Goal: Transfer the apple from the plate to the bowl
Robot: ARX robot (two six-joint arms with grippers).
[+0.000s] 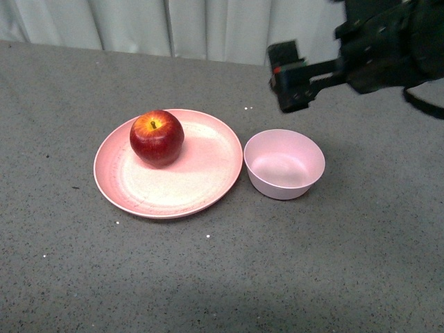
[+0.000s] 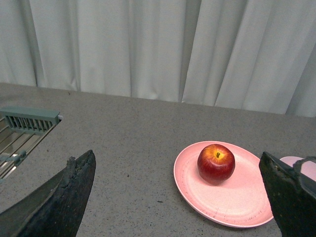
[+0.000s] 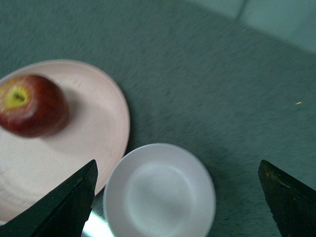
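Checking in from the remote station. The grey speckled surface (image 1: pixel 312 277) fills most of my front view, with a pale curtain (image 1: pixel 208 28) hanging along its far edge at 12 o'clock.

The salmon-pink plate (image 1: pixel 201 187) sits a bit left of centre. At its 3 o'clock is the small pale pink bowl (image 1: pixel 277 187), just beside the plate's rim. I can't tell whether the two actually touch. The bowl has nothing in it.

The right tool (image 1: pixel 290 87) hangs in the air around the bowl's 12 o'clock, and its wrist view looks down on the bowl between two fingers spread wide, gripping nothing. The left tool (image 2: pixel 177 163) doesn't show in the front view, but its own camera has the fingers wide apart too, framing the plate from further off.

The red apple (image 1: pixel 157 138) is on the plate, stem up, toward the plate's 10 o'clock and clear of both tools.

The left wrist view also catches a bit of a greenish wire rack (image 2: pixel 29 121) at the edge.
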